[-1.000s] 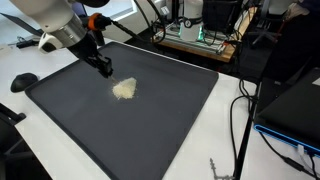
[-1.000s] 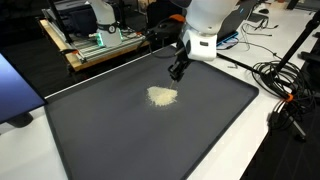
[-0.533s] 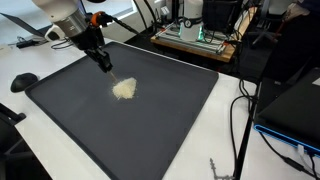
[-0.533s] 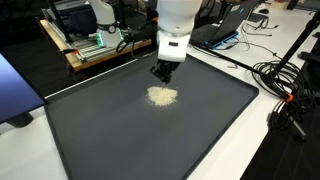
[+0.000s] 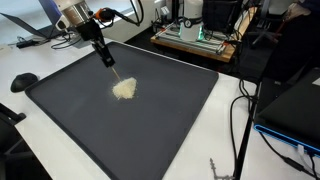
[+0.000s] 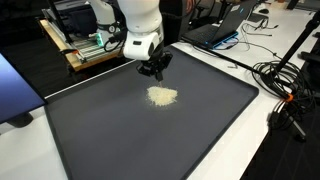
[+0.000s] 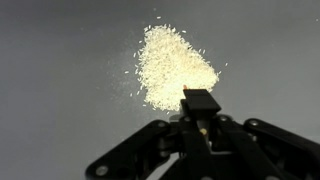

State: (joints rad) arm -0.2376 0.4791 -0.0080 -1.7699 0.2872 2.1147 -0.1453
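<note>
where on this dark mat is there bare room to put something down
Most of the dark mat is bare: the wide stretch from the grain pile to the edge beside the cables, and the near strip below the pile. It is crowded only at the pile, with the gripper close by.

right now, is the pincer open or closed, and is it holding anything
Pincer: closed, fingertips together, a thin stick between them, just off the pile of pale grains.
</note>
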